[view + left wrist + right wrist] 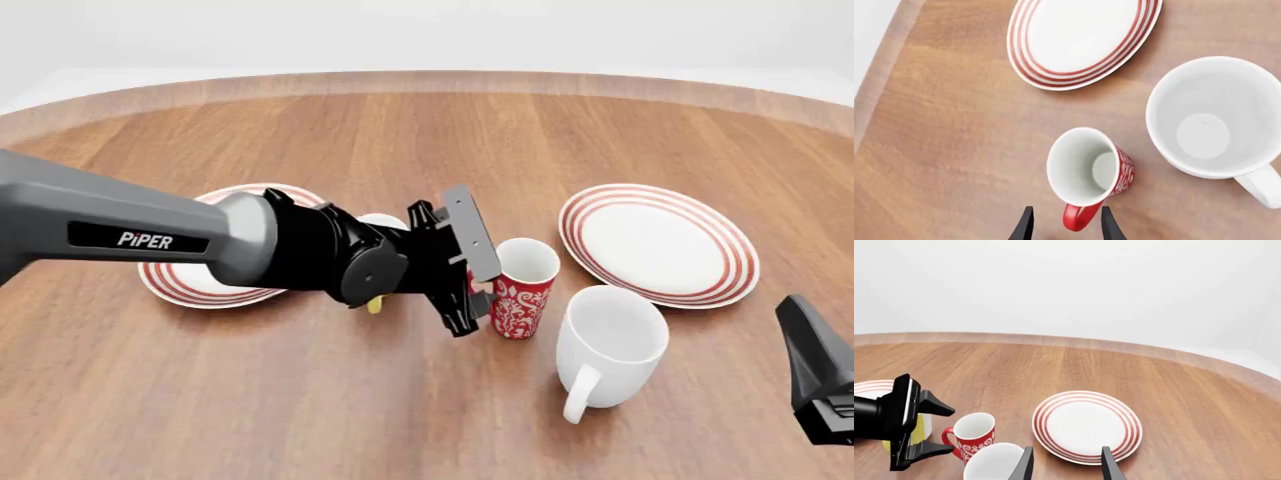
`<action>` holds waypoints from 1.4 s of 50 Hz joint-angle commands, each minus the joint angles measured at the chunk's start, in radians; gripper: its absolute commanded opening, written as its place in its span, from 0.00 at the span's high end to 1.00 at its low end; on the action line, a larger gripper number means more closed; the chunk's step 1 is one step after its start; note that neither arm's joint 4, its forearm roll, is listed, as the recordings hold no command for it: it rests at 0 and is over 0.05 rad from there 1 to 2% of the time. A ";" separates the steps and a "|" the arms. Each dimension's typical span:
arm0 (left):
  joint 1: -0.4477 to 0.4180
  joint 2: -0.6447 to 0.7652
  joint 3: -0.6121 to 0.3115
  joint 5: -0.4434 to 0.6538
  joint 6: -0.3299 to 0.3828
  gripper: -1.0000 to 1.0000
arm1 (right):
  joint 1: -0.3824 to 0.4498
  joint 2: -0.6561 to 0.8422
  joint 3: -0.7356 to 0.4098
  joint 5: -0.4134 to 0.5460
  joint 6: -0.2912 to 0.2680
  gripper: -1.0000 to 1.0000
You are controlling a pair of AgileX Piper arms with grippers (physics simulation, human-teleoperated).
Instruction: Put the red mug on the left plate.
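The wooden bench (400,140) carries two red-ringed plates, the left plate (180,285) and the right plate (658,243). Between them stand the red mug (523,290) and, just beside it, a larger white mug (609,345). A yellow mug (919,432) stands mostly hidden behind the left arm.

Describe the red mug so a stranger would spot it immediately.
Find the two red-ringed plates; the red mug stands upright between them, beside the left gripper. It is slimmer than the plain white mug beside it, and alone has a white floral pattern.

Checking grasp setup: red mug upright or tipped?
Upright. The red mug stands on the table, white mouth up in the front view; the left gripper's open fingers straddle its handle.
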 commanded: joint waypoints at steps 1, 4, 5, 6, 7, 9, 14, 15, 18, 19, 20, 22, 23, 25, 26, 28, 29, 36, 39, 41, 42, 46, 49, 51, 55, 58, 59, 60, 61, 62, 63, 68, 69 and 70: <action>-0.003 0.009 -0.004 -0.007 -0.007 0.00 | -0.002 0.003 0.002 -0.003 0.001 0.00; -0.002 0.007 -0.005 -0.009 -0.007 0.00 | -0.002 0.003 0.002 -0.004 0.001 0.00; 0.001 0.005 -0.006 -0.011 -0.007 1.00 | -0.002 0.005 0.002 -0.007 0.001 0.00; 0.001 0.003 -0.005 -0.013 -0.007 1.00 | -0.002 0.003 0.001 -0.003 0.001 0.00; 0.001 0.001 -0.003 -0.013 -0.007 1.00 | -0.002 0.005 0.002 -0.006 0.001 0.00; -0.003 -0.005 0.004 -0.016 -0.010 1.00 | -0.002 0.012 0.002 -0.014 0.000 0.00; 0.000 -0.010 0.005 -0.019 -0.014 1.00 | -0.001 0.007 0.002 -0.009 -0.001 0.00; 0.000 -0.012 0.006 -0.020 -0.015 1.00 | -0.001 0.001 0.002 -0.004 -0.002 0.00; -0.001 -0.016 0.006 -0.017 -0.016 1.00 | 0.000 0.001 0.002 -0.004 -0.003 0.00; -0.001 -0.018 0.006 -0.017 -0.017 1.00 | 0.000 0.001 0.002 -0.005 -0.004 0.00; -0.001 -0.019 0.006 -0.016 -0.017 1.00 | 0.000 0.000 0.001 -0.004 -0.004 0.00; 0.002 -0.022 0.005 -0.017 -0.017 1.00 | 0.000 -0.002 0.001 -0.002 -0.004 0.00; 0.008 -0.027 0.000 -0.017 -0.021 1.00 | 0.001 -0.001 0.002 -0.004 -0.006 0.00; 0.013 -0.031 -0.001 -0.019 -0.023 1.00 | 0.001 -0.003 0.002 -0.001 -0.006 0.00; 0.016 -0.032 -0.003 -0.018 -0.024 1.00 | 0.000 -0.003 0.001 0.000 -0.006 0.00; 0.018 -0.036 -0.001 -0.021 -0.022 1.00 | 0.001 -0.004 0.000 0.000 -0.007 0.00; 0.019 -0.040 0.001 -0.022 -0.024 1.00 | 0.002 -0.004 0.000 0.000 -0.009 0.00; 0.031 -0.060 0.002 -0.024 -0.023 1.00 | 0.003 -0.004 0.002 -0.001 -0.013 0.00; 0.039 -0.066 0.002 -0.024 -0.018 1.00 | 0.005 -0.004 0.000 -0.001 -0.017 0.00; 0.043 -0.073 0.004 -0.027 -0.016 1.00 | 0.006 -0.004 0.001 -0.003 -0.019 0.00; 0.043 -0.073 0.005 -0.027 -0.016 1.00 | 0.006 -0.004 0.001 -0.003 -0.019 0.00; 0.046 -0.086 0.008 -0.032 -0.019 1.00 | 0.007 -0.004 0.002 -0.005 -0.021 0.00; 0.045 -0.097 0.014 -0.037 -0.021 1.00 | 0.008 -0.004 0.003 -0.005 -0.022 0.00; 0.048 -0.102 0.016 -0.041 -0.020 1.00 | 0.009 -0.004 0.002 -0.004 -0.023 0.00; 0.051 -0.118 0.018 -0.045 -0.021 1.00 | 0.009 -0.004 0.002 -0.005 -0.024 0.00; 0.048 -0.132 0.024 -0.047 -0.024 1.00 | 0.009 -0.004 0.003 -0.005 -0.025 0.00; 0.049 -0.134 0.027 -0.051 -0.021 1.00 | 0.009 -0.004 0.002 -0.005 -0.026 0.00; 0.050 -0.138 0.027 -0.052 -0.021 1.00 | 0.009 -0.004 0.002 -0.005 -0.027 0.00; 0.051 -0.143 0.029 -0.054 -0.022 1.00 | 0.010 -0.004 0.001 -0.006 -0.028 0.00; 0.053 -0.150 0.032 -0.058 -0.022 1.00 | 0.011 -0.005 0.001 -0.007 -0.029 0.00; 0.053 -0.151 0.032 -0.058 -0.022 1.00 | 0.011 -0.005 0.001 -0.007 -0.029 0.00; 0.061 -0.170 0.042 -0.074 -0.017 1.00 | 0.013 -0.004 0.002 -0.008 -0.032 0.00; 0.064 -0.173 0.044 -0.078 -0.016 1.00 | 0.014 -0.004 0.002 -0.008 -0.033 0.00; 0.065 -0.177 0.046 -0.080 -0.017 1.00 | 0.014 -0.005 0.002 -0.008 -0.033 0.00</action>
